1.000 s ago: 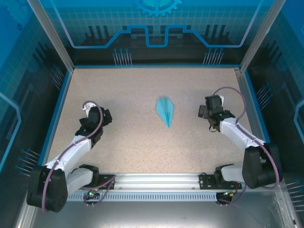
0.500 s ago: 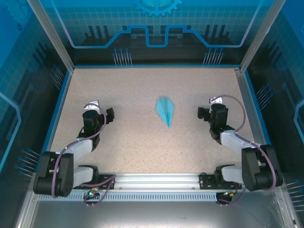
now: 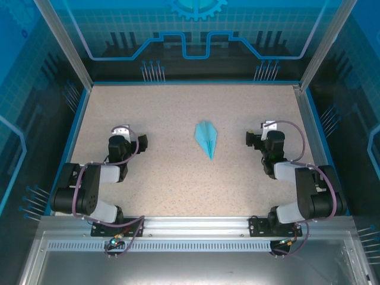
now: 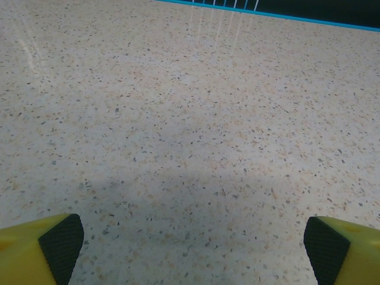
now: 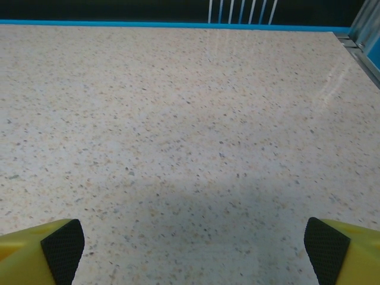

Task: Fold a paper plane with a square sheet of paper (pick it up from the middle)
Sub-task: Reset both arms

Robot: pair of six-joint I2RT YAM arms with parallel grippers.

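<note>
While my arms sit folded low and close to their bases, my left gripper (image 4: 193, 249) hovers just over the desk (image 4: 190, 107) with its jaws spread wide. Its yellow fingers (image 4: 21, 252) and black pads (image 4: 60, 246) sit at the bottom corners of the left wrist view, with bare speckled surface between them. My right gripper (image 5: 194, 249) is the same: jaws wide apart, holding nothing, low over the desk and casting a soft shadow on it. Ahead of it the blue rim (image 5: 148, 24) runs along the far edge.

From above, my left gripper (image 3: 127, 139) is on the left side of the desk and my right gripper (image 3: 261, 139) is on the right side, both roughly level with each other. The paper plane (image 3: 206, 138) lies flat between them near the middle of the desk — a narrow light blue dart with a centre crease, its nose pointing toward my bases and its wider tail toward the far rim. It touches neither gripper, and lies somewhat nearer the right one.
</note>
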